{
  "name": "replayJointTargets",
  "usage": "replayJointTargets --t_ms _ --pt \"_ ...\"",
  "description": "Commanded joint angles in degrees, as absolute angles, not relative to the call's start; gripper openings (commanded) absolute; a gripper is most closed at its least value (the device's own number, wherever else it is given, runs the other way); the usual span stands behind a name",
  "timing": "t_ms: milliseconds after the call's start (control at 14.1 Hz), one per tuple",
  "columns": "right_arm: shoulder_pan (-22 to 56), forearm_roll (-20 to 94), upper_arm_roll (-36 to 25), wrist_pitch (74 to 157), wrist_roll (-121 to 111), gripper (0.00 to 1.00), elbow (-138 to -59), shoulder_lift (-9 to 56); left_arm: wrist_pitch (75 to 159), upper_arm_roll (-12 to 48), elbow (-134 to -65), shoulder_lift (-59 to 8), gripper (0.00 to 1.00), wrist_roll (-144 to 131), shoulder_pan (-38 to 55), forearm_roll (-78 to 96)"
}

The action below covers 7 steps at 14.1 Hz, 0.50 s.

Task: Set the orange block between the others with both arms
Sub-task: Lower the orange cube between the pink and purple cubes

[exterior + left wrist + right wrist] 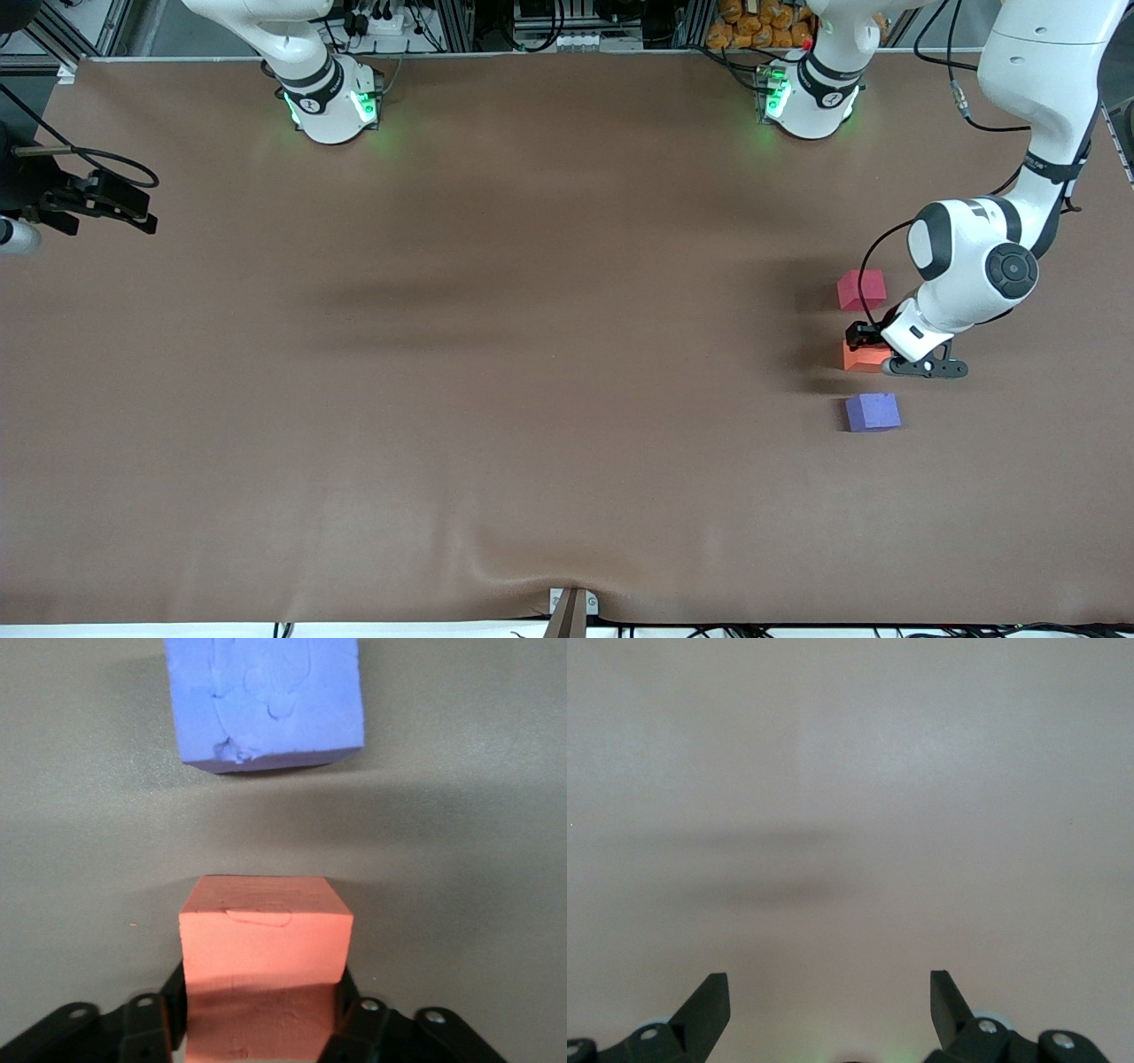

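The orange block (pixel 868 358) (pixel 264 930) rests on the brown table, in line between the red-pink cube (pixel 861 289), which lies farther from the front camera, and the purple cube (pixel 873 413) (pixel 266 700), which lies nearer. My left gripper (pixel 864 344) (pixel 263 1010) is down at the table, and its fingers press against two sides of the orange block. The red-pink cube is out of the left wrist view. My right gripper (pixel 133 213) (pixel 828 979) waits open at the right arm's end of the table, with only bare table under it.
The brown table cover (pixel 532 354) has a small ridge at its front edge (pixel 532 576). Both arm bases (pixel 332 106) (pixel 811 102) stand along the table edge farthest from the front camera. A camera mount (pixel 571 611) sits at the front edge.
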<state>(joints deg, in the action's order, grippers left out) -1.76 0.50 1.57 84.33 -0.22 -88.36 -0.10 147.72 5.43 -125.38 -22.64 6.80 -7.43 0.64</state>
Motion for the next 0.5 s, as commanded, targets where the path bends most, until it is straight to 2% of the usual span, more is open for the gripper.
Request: replayJointTargets --t_ms 0,425 --pt "-2.28 0.35 1.58 83.67 0.18 1.0 -86.84 0.35 149.24 6.15 -125.16 -23.2 1.0 7.65 -7.91 0.53" --pt "-2.11 0.44 1.58 83.67 0.18 1.0 -86.75 0.44 143.37 5.98 -122.88 -14.43 1.0 7.82 -9.39 0.53"
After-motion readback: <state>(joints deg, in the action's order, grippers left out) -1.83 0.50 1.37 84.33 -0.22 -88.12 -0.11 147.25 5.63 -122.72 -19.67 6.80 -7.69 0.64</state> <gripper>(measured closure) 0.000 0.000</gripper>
